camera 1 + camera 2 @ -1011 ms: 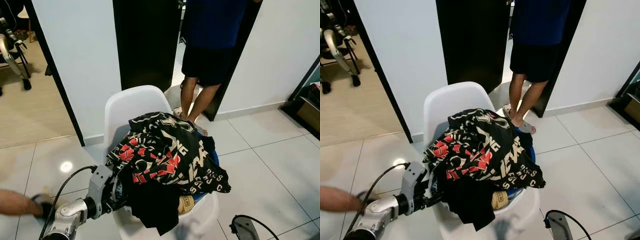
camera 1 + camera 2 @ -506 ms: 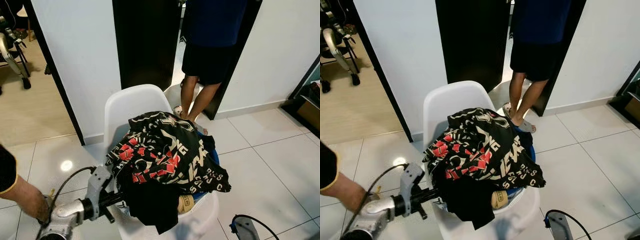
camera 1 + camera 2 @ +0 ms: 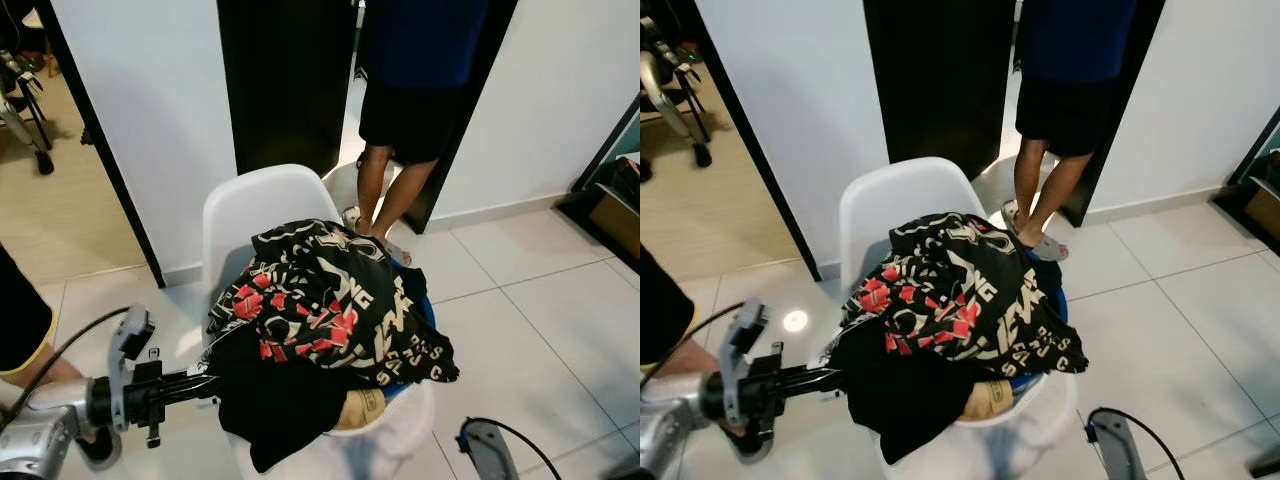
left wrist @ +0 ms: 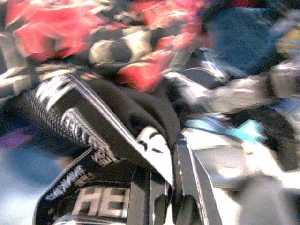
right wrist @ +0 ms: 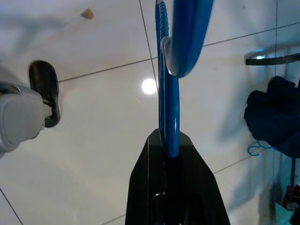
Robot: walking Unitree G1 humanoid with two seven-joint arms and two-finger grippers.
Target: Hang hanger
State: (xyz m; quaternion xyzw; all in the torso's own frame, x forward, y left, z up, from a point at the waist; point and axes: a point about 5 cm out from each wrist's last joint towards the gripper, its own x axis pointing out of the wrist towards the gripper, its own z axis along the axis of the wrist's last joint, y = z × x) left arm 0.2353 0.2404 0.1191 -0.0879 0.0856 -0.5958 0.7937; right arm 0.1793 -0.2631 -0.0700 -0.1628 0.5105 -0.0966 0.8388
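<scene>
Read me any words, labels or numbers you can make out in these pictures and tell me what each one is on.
"HE", then cut off: white letters on the black garment at the left gripper.
Large pale lettering on the black and red printed shirt: folded, not readable as words.
Label on the tan item under the pile: too small to read.

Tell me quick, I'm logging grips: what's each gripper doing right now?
Left gripper: shut on the black printed garment heaped on the white plastic chair.
Right gripper: shut on the blue plastic hanger.
</scene>
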